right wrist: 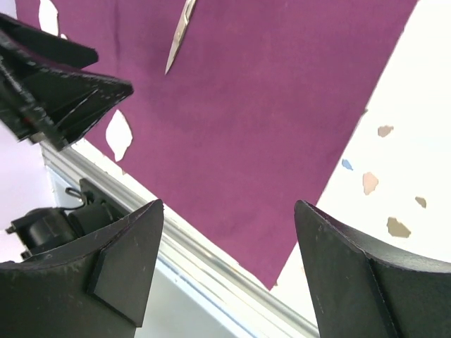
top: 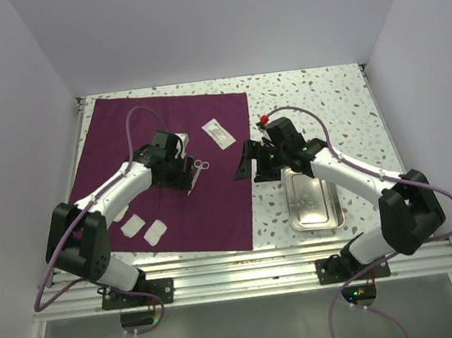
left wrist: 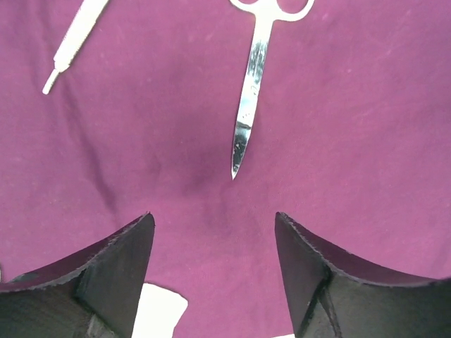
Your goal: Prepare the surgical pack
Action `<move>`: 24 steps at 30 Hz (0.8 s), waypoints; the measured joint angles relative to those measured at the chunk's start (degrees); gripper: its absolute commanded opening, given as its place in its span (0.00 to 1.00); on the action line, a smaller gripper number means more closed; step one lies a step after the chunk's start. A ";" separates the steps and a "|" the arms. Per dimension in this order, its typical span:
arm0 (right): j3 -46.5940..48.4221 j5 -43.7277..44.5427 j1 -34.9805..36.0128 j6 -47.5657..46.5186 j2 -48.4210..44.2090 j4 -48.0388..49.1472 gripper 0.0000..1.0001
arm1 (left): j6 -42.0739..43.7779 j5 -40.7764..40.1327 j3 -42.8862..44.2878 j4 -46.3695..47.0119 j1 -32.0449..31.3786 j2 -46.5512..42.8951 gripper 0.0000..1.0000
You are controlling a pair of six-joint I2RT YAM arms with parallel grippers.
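Observation:
The surgical pack's maroon cloth (top: 215, 211) lies flat on the left half of the table. On it rest steel scissors (top: 199, 168) (left wrist: 250, 91), a thin pale-handled instrument (left wrist: 74, 42), three white pads (top: 132, 226) (top: 155, 232) and a white packet (top: 219, 133). My left gripper (top: 187, 172) (left wrist: 215, 225) hovers open over the cloth, just short of the scissors' tip, holding nothing. The steel tray (top: 312, 199) sits on the table to the right of the cloth. My right gripper (top: 246, 165) (right wrist: 229, 208) stands open and empty above the cloth's right edge (right wrist: 268, 105).
The speckled tabletop (top: 316, 100) (right wrist: 394, 176) stretches behind and to the right of the cloth. An aluminium rail (top: 246, 261) runs along the near edge. White walls close in the left, back and right sides. A red-tipped part (top: 262, 120) sits on the right arm.

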 measured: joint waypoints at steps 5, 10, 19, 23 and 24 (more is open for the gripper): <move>0.00 0.15 0.00 0.79 -1.49 -2.71 0.79 | -0.48 -0.42 -0.48 1.60 -0.13 1.64 0.60; 0.35 1.60 0.02 0.83 -1.49 -5.25 0.79 | -1.16 -0.48 1.46 3.45 -0.63 8.39 0.51; 1.09 2.64 0.02 1.03 -1.36 -6.75 0.79 | -1.97 -3.91 6.78 4.20 -3.41 15.15 0.54; 1.11 2.64 0.02 1.03 -1.31 -6.86 0.79 | -1.99 -4.52 7.89 5.09 -3.43 16.57 0.54; 1.16 2.64 0.02 1.03 -1.22 -6.91 0.79 | -1.99 -4.63 7.89 5.07 -3.45 16.98 0.53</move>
